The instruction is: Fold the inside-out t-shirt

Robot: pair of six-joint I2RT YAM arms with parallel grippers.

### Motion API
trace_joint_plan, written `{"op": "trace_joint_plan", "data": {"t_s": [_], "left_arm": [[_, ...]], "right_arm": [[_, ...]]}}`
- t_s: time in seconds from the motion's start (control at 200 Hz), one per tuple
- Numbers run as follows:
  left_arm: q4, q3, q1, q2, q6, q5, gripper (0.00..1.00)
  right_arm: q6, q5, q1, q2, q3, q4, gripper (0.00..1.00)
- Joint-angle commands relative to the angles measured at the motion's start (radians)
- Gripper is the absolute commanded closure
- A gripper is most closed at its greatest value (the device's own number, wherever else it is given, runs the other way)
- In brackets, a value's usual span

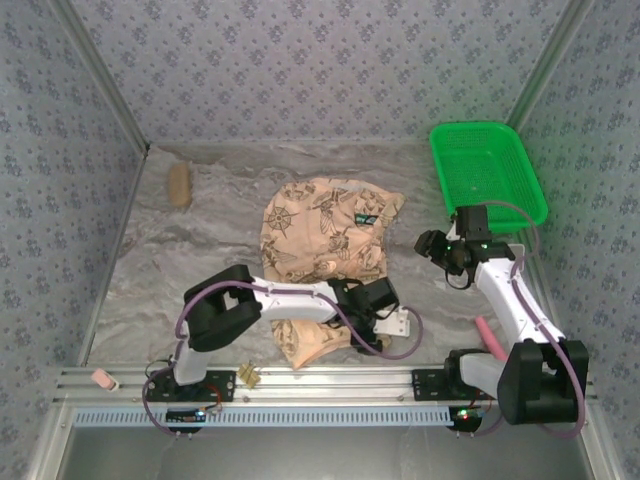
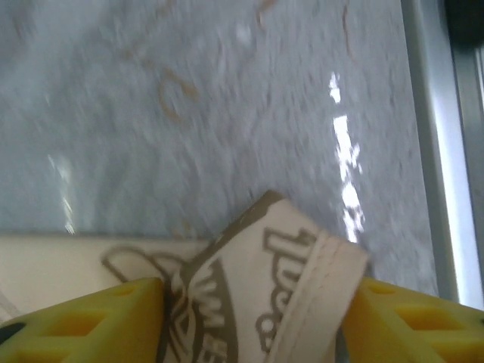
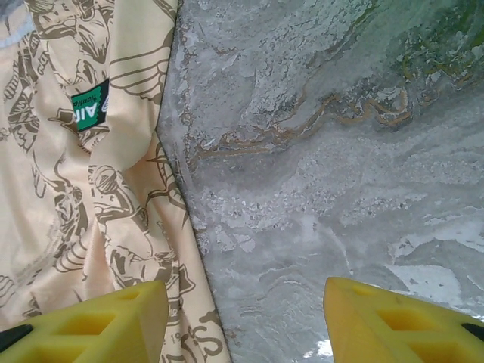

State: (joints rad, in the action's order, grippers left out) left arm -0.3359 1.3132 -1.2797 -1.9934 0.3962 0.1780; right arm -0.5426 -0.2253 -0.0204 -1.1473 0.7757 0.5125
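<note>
The inside-out t-shirt [image 1: 325, 235], a soft tan-beige cloth garment printed with dark brown compass and map figures, lies crumpled in the middle of the grey marble-patterned table [image 1: 200, 260]. Its small dark-and-green neck label [image 1: 365, 218] faces up near the right edge of the upper part. A paler fold of the shirt reaches toward the near rail, under the left arm.

The left gripper [image 1: 393, 322] hangs low at the right side of that near fold. In the left wrist view its yellow fingers [image 2: 91, 318] stand apart, with a stitched, printed hem of the shirt rising in the gap. That view is blurred, so the hem may be brushing the pads.

The right gripper [image 1: 432, 245] is just right of the shirt. In its wrist view the jaws are spread. One finger [image 3: 91, 321] is over the shirt's edge and the other is over bare table, with nothing held.

A green plastic mesh basket [image 1: 487, 170] sits at the far right corner. A tan oblong object [image 1: 179, 185] lies at the far left.
</note>
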Motion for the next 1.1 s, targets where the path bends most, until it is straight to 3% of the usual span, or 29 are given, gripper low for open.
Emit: {"op": "trace_joint_plan", "data": {"t_s": [0.0,0.065,0.11,0.245,0.405,0.485,0.57,0.63,0.7,0.825,1.004,1.099], "left_arm": [[-0.003,0.033,-0.007,-0.035,0.035,-0.038,0.54],[0.02,0.043,0.0,-0.017,0.001,-0.068,0.85],[0.023,0.054,0.018,0.005,-0.034,-0.059,1.0],[0.154,-0.013,0.137,0.127,-0.215,0.005,1.0],[0.322,-0.114,0.346,0.274,-0.481,0.144,1.0],[0.386,-0.154,0.429,0.314,-0.575,0.153,1.0],[0.464,-0.196,0.502,0.34,-0.683,0.146,1.0],[0.508,-0.209,0.546,0.349,-0.751,0.151,1.0],[0.53,-0.21,0.567,0.35,-0.764,0.151,1.0],[0.56,-0.217,0.583,0.354,-0.778,0.177,1.0],[0.578,-0.252,0.594,0.38,-0.778,0.186,1.0],[0.588,-0.271,0.61,0.4,-0.785,0.184,1.0]], "right_arm": [[0.009,-0.064,0.02,0.003,0.004,-0.013,0.43],[0.016,-0.074,0.024,0.008,-0.004,-0.018,0.44],[0.025,-0.081,0.028,0.013,-0.006,-0.016,0.44],[0.081,-0.082,0.034,0.043,-0.02,-0.04,0.45],[0.125,-0.162,0.012,0.101,-0.071,-0.127,0.46],[0.134,-0.154,-0.011,0.111,-0.096,-0.129,0.44],[0.162,-0.299,-0.066,0.093,-0.119,-0.183,0.39],[0.192,-0.423,-0.163,0.057,-0.114,-0.22,0.36],[0.24,-0.483,-0.32,-0.002,-0.098,-0.239,0.33],[0.314,-0.435,-0.535,-0.119,-0.074,-0.335,0.29],[0.431,-0.386,-0.558,-0.31,-0.028,-0.381,0.23],[0.445,-0.449,-0.559,-0.37,-0.014,-0.341,0.25]]}}
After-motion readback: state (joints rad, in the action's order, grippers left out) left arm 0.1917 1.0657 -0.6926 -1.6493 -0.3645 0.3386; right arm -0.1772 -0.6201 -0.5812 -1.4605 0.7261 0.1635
